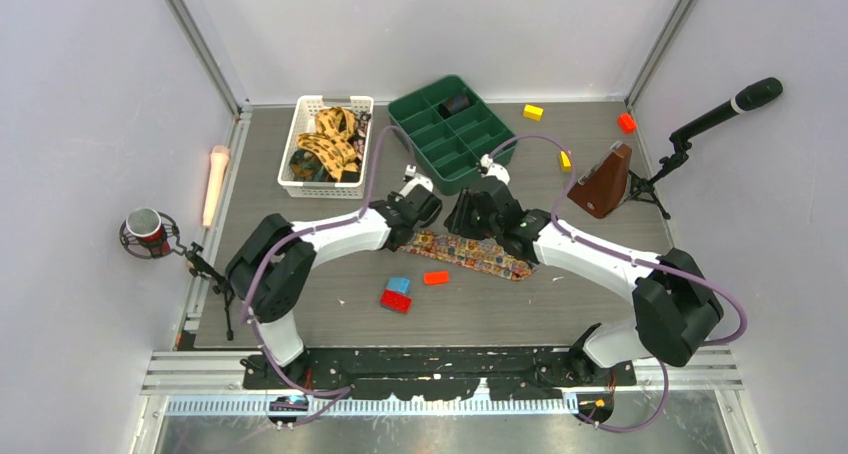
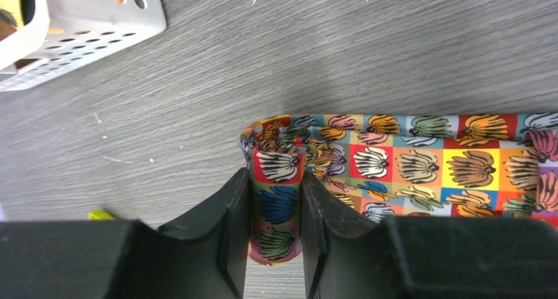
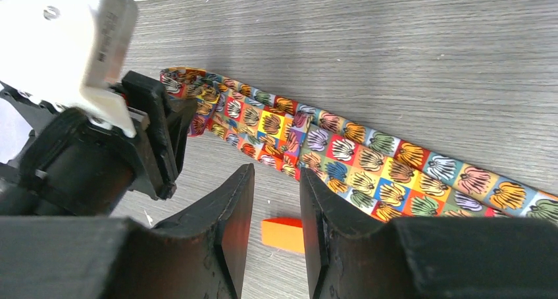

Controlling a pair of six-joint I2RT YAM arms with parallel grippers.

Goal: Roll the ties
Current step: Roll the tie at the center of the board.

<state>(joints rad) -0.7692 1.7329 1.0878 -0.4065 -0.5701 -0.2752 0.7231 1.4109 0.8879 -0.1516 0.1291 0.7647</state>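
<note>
Left wrist view shows the left claw (image 2: 275,200) clenched on the curled end of the tie (image 2: 421,167) lying on the counter (image 2: 368,42), right claw (image 3: 276,187) released beside it; rolling looks barely started, next calling for turning that end along the strip.

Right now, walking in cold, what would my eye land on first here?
The bright patchwork-print necktie lies stretched across the middle of the grey table, between the two arms. The left gripper pinches its folded end, while the right gripper hovers open beside the fabric. At the back left, a white basket holds more ties in orange and dark prints.
</note>
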